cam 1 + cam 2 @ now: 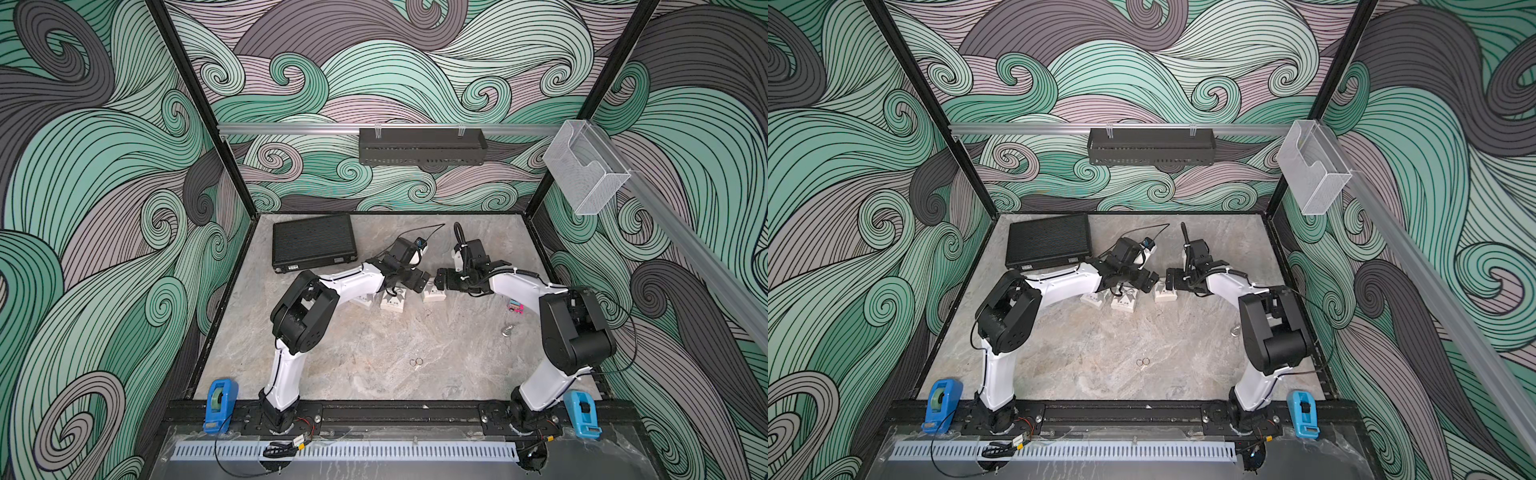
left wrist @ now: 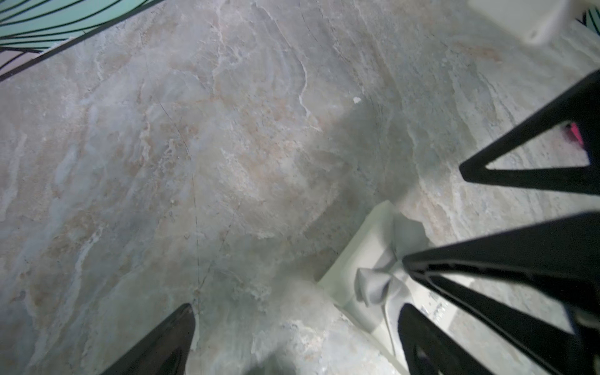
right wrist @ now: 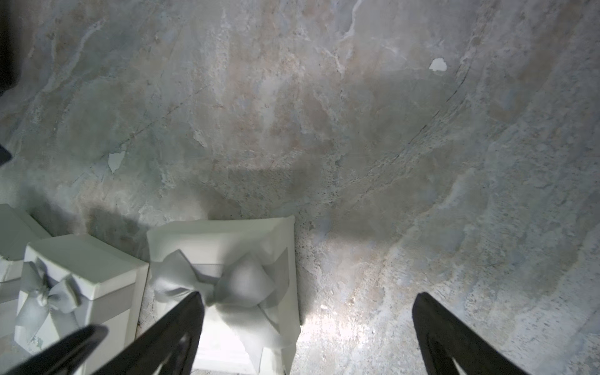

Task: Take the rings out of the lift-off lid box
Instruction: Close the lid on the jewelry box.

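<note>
Three small white boxes with grey bows stand in a row mid-table: left, middle, right. All are lidded, and I cannot tell which is the lift-off lid box. Two thin silvery rings lie on the bare table nearer the front. My left gripper hangs open, one finger over a bowed box. My right gripper faces it, open, one finger above the crumpled bow of the right box. Neither holds anything.
A pink-and-teal item and a small silvery metal piece lie by the right arm. A black ribbed case sits at the back left. Blue tape dispensers stand at the front corners.
</note>
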Controlling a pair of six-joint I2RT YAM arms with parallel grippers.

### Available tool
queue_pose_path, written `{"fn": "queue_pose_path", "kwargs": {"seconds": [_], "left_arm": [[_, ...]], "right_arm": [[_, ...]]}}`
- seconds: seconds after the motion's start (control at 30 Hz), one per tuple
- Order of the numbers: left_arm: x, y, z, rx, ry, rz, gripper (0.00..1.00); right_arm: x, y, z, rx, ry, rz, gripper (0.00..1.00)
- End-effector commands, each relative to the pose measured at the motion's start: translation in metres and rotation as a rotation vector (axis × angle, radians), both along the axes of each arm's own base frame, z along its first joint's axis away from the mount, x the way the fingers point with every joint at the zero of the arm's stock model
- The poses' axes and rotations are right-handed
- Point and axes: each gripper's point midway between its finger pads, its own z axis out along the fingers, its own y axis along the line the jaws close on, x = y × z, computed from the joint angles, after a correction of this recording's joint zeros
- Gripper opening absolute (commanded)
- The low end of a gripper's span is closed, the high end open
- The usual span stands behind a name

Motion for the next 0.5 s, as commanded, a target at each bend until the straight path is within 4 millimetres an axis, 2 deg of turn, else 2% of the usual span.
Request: {"fn": "queue_pose_path", "kwargs": {"seconds": [0.0, 0.47], "left_arm": [[0.012, 0.005, -0.01, 0.017, 0.017, 0.031, 0.99], [0.01, 0.005, -0.03, 0.025, 0.068, 0.043, 0.99]], "right_arm": [[-0.001, 0.002, -0.002, -0.007, 0.009, 0.016, 1.0], [-0.004, 0.001, -0.013, -0.014, 0.03, 0.014, 1.0]]}}
